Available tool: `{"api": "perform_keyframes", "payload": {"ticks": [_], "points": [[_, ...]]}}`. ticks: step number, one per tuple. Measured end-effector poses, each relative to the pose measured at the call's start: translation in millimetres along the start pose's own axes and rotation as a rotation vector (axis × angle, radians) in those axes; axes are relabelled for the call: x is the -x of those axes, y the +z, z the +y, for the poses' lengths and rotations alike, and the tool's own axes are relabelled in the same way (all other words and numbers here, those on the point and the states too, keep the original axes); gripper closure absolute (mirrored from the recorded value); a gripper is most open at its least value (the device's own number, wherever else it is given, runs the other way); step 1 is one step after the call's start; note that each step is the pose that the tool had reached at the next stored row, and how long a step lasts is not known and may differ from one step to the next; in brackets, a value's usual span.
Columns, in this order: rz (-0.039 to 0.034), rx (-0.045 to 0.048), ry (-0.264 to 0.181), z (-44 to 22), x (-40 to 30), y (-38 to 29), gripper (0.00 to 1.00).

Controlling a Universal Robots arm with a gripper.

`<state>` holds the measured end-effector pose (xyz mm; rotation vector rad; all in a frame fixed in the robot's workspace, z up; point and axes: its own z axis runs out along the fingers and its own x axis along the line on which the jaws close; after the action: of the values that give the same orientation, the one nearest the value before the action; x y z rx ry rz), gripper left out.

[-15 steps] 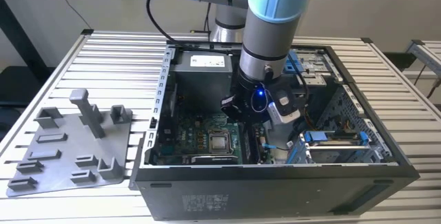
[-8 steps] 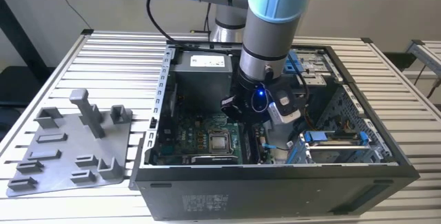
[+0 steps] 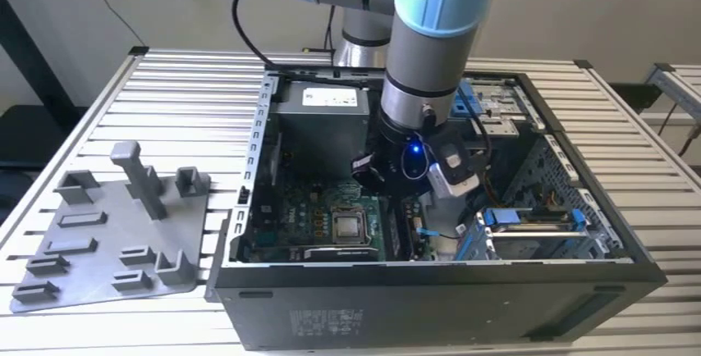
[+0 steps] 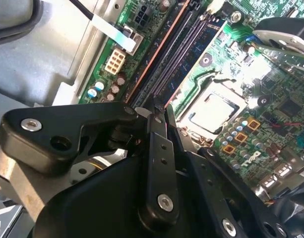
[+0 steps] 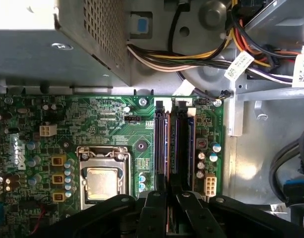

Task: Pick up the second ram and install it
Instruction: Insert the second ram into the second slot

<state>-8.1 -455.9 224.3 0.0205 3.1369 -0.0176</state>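
Two fingers [image 5: 164, 206] pinched narrow on second ram [image 5: 172, 148], seated upright in motherboard [image 5: 107, 129] slot.

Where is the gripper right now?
The gripper is inside the open computer case, over the motherboard; in the first wrist view it sits at one end of the memory slots, beside the processor socket.

You've got the arm [image 3: 422, 61] reaching down into the open computer case [image 3: 438, 290], wrist low over the motherboard [image 3: 318, 221], beside the CPU socket [image 3: 350, 226]. Grey fixture plate [image 3: 110, 233] with upright posts sits on the slatted bench [image 3: 186, 85], near its edge on the exterior view's left.
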Motion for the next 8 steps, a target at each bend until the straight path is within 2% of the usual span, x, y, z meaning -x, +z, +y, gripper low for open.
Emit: {"api": "perform_keyframes", "payload": {"ticks": [8], "points": [[0.0, -0.0002, -0.002, -0.2, 0.0, 0.6, 0.86]]}}
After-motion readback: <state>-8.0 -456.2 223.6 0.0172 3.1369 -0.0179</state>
